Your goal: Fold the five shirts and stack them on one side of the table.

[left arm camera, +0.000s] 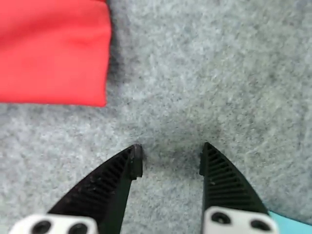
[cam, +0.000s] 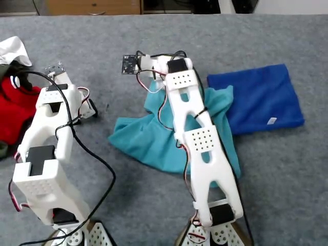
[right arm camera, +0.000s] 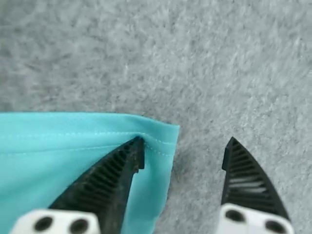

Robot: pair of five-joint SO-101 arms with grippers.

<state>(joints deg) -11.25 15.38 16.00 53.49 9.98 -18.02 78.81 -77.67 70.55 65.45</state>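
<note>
A crumpled teal shirt (cam: 154, 138) lies mid-table under the right arm. A folded blue shirt (cam: 261, 97) rests to its right, touching it. A red shirt (cam: 15, 105) lies at the left edge, beside a white one (cam: 13, 48). My right gripper (right arm camera: 183, 151) is open at the teal shirt's far corner (right arm camera: 156, 134), one finger over the hem, the other over bare felt. My left gripper (left arm camera: 170, 158) hangs open over grey felt, with the red shirt (left arm camera: 53, 48) just beyond its fingertips and a sliver of teal cloth (left arm camera: 292, 224) beside one finger.
Grey felt (cam: 230, 41) covers the whole table. Black cables loop from the left arm (cam: 46, 148) across the felt toward the table's front. A wooden cabinet (cam: 92, 6) stands past the far edge.
</note>
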